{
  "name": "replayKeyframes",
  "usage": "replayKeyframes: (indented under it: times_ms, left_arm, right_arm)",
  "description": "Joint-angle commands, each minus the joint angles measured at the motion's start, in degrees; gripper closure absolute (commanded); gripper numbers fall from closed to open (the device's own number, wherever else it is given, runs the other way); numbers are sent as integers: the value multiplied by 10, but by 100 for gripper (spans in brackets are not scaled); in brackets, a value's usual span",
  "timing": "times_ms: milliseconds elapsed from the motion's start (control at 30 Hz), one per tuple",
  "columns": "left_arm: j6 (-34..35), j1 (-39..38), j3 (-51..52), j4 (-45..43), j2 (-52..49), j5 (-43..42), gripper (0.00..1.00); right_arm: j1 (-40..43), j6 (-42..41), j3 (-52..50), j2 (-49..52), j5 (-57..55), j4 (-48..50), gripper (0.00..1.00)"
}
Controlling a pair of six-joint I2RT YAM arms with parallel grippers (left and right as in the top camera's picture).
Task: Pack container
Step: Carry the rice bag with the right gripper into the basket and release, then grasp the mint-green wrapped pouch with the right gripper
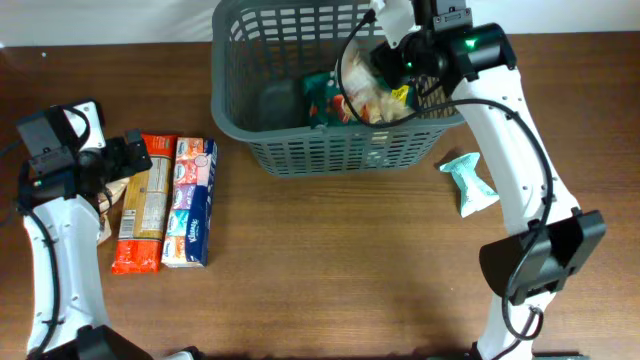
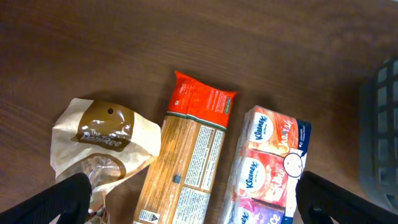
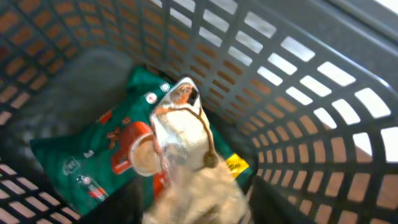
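Observation:
The dark grey basket [image 1: 330, 150] stands at the back middle of the table. My right gripper [image 1: 398, 62] reaches into it from above and is opening, letting go of a clear bag of pale snacks [image 1: 378, 98]. Under the bag a green packet [image 3: 81, 155] lies on the basket floor [image 3: 81, 68]. My left gripper [image 1: 122, 160] is open and empty at the far left, above an orange pasta packet [image 2: 189, 162], with a white and brown bag [image 2: 102, 140] and a Kleenex pack [image 2: 267, 162] to either side.
A teal packet [image 1: 468, 182] lies on the table right of the basket, beside the right arm. The pasta packet [image 1: 140, 205] and the Kleenex pack [image 1: 190, 200] lie side by side left of the basket. The basket wall [image 2: 379, 130] shows at the right edge of the left wrist view.

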State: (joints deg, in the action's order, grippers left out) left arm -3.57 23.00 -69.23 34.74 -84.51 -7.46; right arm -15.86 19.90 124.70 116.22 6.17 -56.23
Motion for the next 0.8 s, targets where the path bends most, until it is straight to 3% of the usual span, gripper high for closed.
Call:
replayKeyframes:
  times_ms: [0, 233, 433, 533, 633, 767]
  left_arm:
    - [1, 3, -12, 1, -3, 2, 1]
    - [1, 3, -12, 0, -3, 2, 1]
    - [1, 3, -12, 0, -3, 2, 1]
    - [1, 3, -12, 0, -3, 2, 1]
    - [1, 3, -12, 1, -3, 2, 1]
    - [1, 3, -12, 1, -3, 2, 1]
  right_arm:
    - [-3, -16, 27, -48, -63, -16, 44]
    - [3, 19, 63, -147, -309, -66, 37]
    - [111, -11, 12, -235, -247, -72, 36]
    - [186, -17, -82, -282, -226, -43, 34]
    - [260, -63, -204, -316, -189, -16, 25]
    - [302, -89, -338, -311, -62, -5, 28]
